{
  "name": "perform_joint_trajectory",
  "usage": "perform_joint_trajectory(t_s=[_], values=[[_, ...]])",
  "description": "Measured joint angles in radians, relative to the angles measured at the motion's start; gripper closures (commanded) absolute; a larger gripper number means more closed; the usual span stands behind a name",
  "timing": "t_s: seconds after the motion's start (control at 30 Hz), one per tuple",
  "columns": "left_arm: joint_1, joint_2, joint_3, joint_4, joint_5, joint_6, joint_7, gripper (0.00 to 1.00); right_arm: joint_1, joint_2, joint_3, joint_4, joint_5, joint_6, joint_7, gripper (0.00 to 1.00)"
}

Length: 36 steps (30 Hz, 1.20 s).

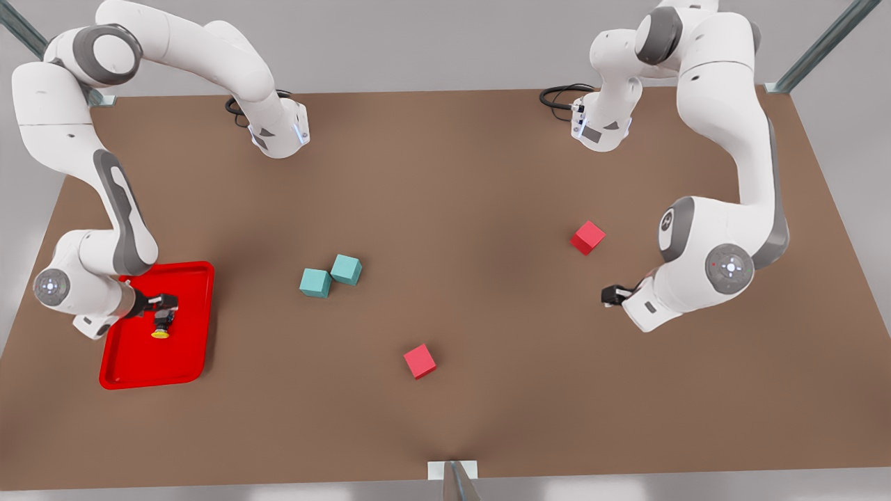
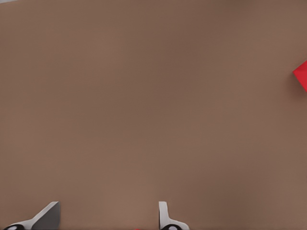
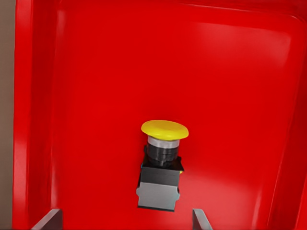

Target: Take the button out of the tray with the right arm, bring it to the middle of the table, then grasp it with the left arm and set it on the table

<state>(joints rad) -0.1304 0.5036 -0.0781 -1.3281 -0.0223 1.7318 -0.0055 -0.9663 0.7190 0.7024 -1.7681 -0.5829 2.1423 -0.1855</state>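
Observation:
The button (image 3: 159, 184), a black body with a round yellow cap, lies in the red tray (image 3: 96, 96) with its cap pointing away from my right gripper (image 3: 123, 220). That gripper is open, its fingertips (image 3: 48, 221) either side of the body's near end, not touching it. In the front view the right gripper (image 1: 164, 305) hangs over the tray (image 1: 174, 362) at the front view's left, just above the button (image 1: 161, 330). My left gripper (image 2: 105, 218) is open over bare table (image 2: 144, 96); it waits at the front view's right (image 1: 612, 296).
Two teal cubes (image 1: 316, 283) (image 1: 346, 269) touch each other left of the table's middle. One red cube (image 1: 420, 361) sits near the front, its corner showing as a red cube (image 2: 302, 76) in the left wrist view, another near the left arm.

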Motion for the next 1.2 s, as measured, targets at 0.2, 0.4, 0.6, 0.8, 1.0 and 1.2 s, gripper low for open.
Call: perform_joint_trajectory(t_s=[0.2, 0.4, 0.6, 0.8, 1.0, 1.2], values=[[-0.004, 0.021, 0.0, 0.001, -0.001, 0.02, -0.005, 0.0, -0.02, 0.025, 0.015, -0.019, -0.046, 0.052, -0.013, 0.0], [-0.011, 0.029, 0.0, 0.001, 0.0, 0.028, -0.008, 0.0, -0.062, 0.045, 0.028, -0.049, -0.094, 0.088, -0.022, 0.0], [-0.011, 0.046, 0.0, 0.006, -0.001, 0.032, -0.01, 0.0, -0.068, 0.067, 0.03, -0.056, -0.113, 0.114, -0.028, 0.0], [-0.02, 0.056, 0.0, 0.008, -0.001, 0.034, -0.012, 0.0, -0.069, 0.093, 0.029, -0.056, -0.131, 0.127, -0.031, 0.0], [-0.02, 0.059, 0.0, 0.007, -0.001, 0.044, -0.013, 0.0, -0.071, 0.101, 0.029, -0.056, -0.143, 0.132, -0.034, 0.2], [-0.02, 0.058, 0.0, 0.007, -0.001, 0.05, -0.014, 0.0, -0.071, 0.102, 0.029, -0.056, -0.147, 0.135, -0.035, 0.2]])
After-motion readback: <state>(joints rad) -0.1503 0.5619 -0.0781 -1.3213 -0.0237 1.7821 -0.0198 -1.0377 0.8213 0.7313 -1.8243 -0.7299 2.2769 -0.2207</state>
